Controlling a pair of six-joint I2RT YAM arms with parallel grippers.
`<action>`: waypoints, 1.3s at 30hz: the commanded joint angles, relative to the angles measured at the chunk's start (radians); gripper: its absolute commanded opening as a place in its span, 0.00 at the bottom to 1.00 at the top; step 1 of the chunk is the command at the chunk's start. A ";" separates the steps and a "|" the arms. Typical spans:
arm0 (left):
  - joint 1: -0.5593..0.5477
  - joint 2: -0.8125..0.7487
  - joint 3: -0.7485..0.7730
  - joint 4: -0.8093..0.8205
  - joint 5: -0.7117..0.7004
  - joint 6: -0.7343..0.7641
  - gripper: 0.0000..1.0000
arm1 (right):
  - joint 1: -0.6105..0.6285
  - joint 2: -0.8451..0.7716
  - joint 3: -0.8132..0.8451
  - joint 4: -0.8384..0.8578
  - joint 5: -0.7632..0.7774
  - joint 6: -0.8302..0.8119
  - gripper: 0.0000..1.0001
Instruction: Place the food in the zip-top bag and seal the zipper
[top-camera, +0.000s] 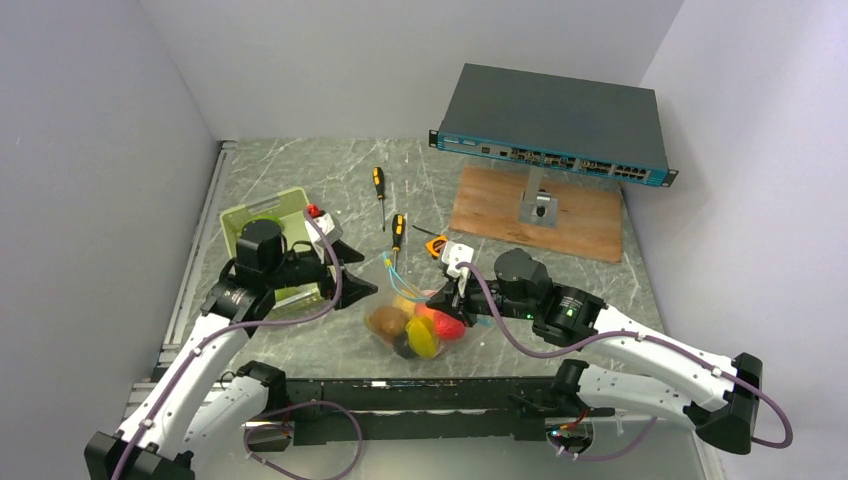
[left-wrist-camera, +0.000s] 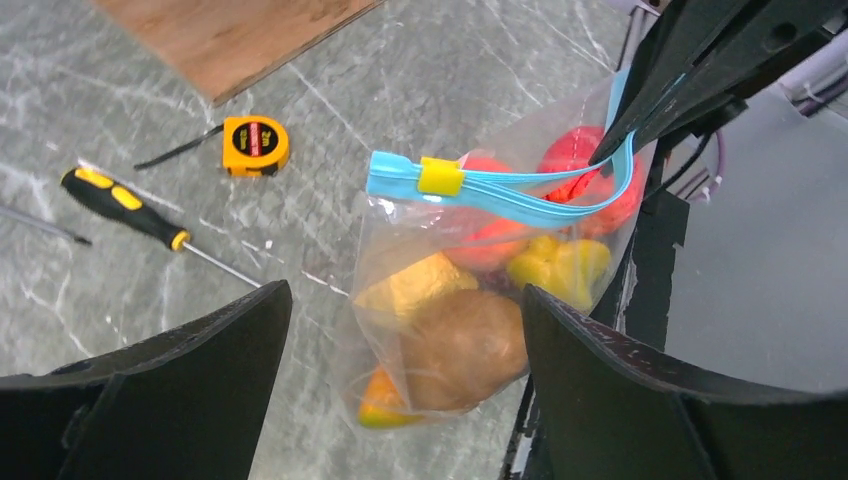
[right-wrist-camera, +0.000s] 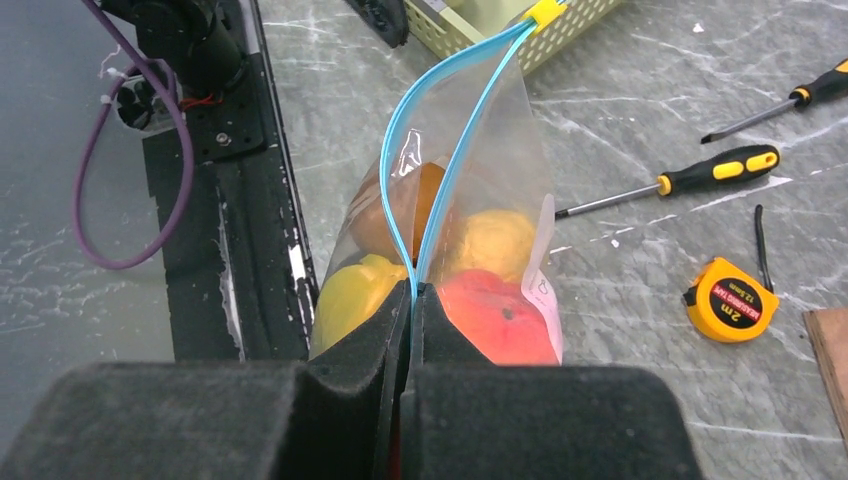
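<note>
The clear zip-top bag (top-camera: 418, 325) hangs from my right gripper between the arms, holding several toy fruits: a red one (right-wrist-camera: 495, 320), yellow ones (right-wrist-camera: 355, 295), a brown one (left-wrist-camera: 470, 345). The teal zipper (left-wrist-camera: 520, 195) carries a yellow slider (left-wrist-camera: 440, 175) at its far end. In the right wrist view its two strips (right-wrist-camera: 455, 140) bow apart between the slider and the gripper. My right gripper (right-wrist-camera: 412, 290) is shut on the middle of the zipper. My left gripper (top-camera: 360, 270) is open and empty, just left of the bag, its fingers (left-wrist-camera: 640, 400) near the zipper's slider end.
A pale green tray (top-camera: 250, 215) stands behind the left arm. Two screwdrivers (top-camera: 379, 185) (top-camera: 397, 232) and a yellow tape measure (top-camera: 437, 245) lie behind the bag. A wooden board (top-camera: 500, 205) with a network switch (top-camera: 555, 125) on a stand is at the back right.
</note>
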 joint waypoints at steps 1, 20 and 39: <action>0.042 0.082 0.020 0.083 0.237 0.147 0.86 | -0.006 -0.018 -0.008 0.067 -0.051 -0.014 0.00; 0.054 0.289 0.084 0.095 0.554 0.182 0.60 | -0.011 -0.006 0.010 0.034 -0.037 -0.014 0.00; 0.055 0.324 0.124 -0.002 0.508 0.175 0.00 | -0.005 0.078 0.127 -0.024 0.105 0.154 0.58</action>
